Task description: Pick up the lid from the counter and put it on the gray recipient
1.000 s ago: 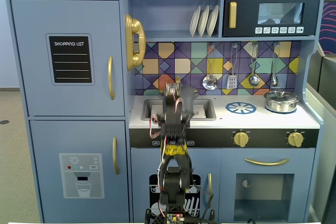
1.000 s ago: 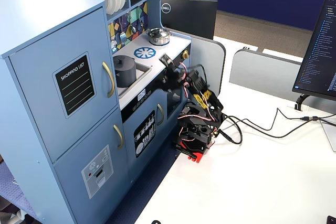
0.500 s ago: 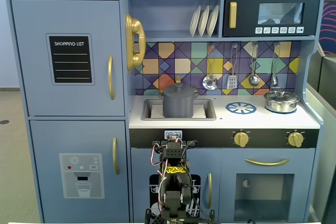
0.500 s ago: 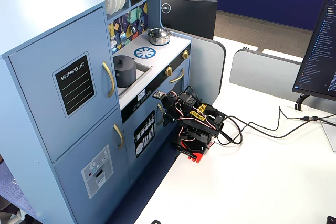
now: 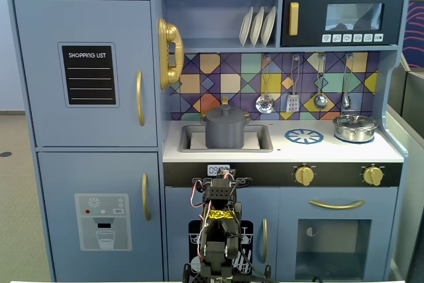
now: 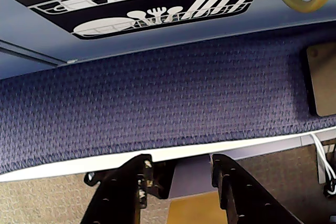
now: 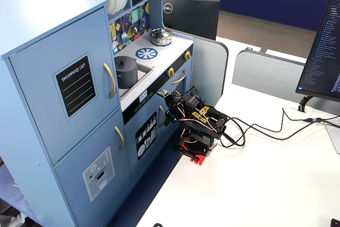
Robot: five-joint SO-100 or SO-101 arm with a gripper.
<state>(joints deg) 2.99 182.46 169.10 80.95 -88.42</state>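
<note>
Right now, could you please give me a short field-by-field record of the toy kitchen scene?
arm: folded low in front of the kitchen, gripper facing the floor
gripper state: open, empty
matte dark-gray cylindrical pot: standing in the sink
flat dark-gray lid with knob: on that pot
small shiny silver pot: on the counter, right side in a fixed view, lidded

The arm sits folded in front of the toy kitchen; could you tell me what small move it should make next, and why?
Probably none, just hold the rest pose: the lid appears to sit on the gray pot in the sink already, and the gripper hangs low, its jaws apart and empty.
</note>
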